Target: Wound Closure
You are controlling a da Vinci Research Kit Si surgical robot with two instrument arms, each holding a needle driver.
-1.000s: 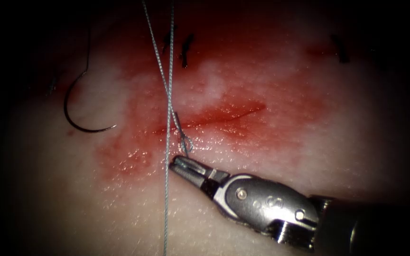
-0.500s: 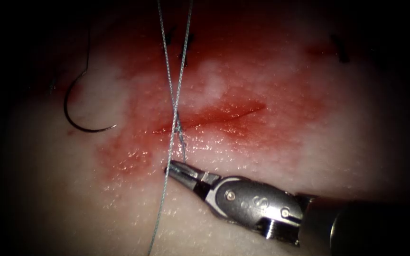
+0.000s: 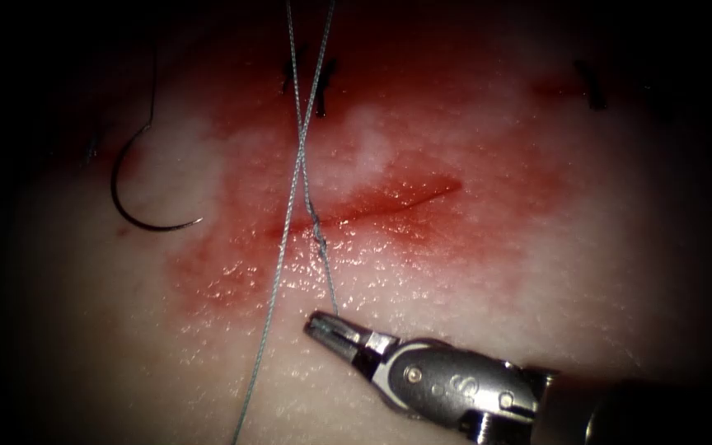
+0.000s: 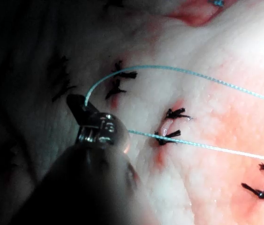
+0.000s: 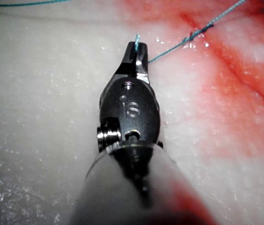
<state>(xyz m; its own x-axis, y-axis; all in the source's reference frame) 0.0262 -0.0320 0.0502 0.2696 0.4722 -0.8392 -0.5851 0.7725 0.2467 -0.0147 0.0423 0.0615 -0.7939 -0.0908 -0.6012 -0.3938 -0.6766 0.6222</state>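
Right tool clamped on the short thread end below the cut, left tool closed on the thread's long strand, knot seated at the cut, needle laid free on the tissue, well left of the cut.

Curved needle lies free on the tissue at 9 o'clock of the cut, not embedded. Thread knotted at the cut, tail clamped by right tool.
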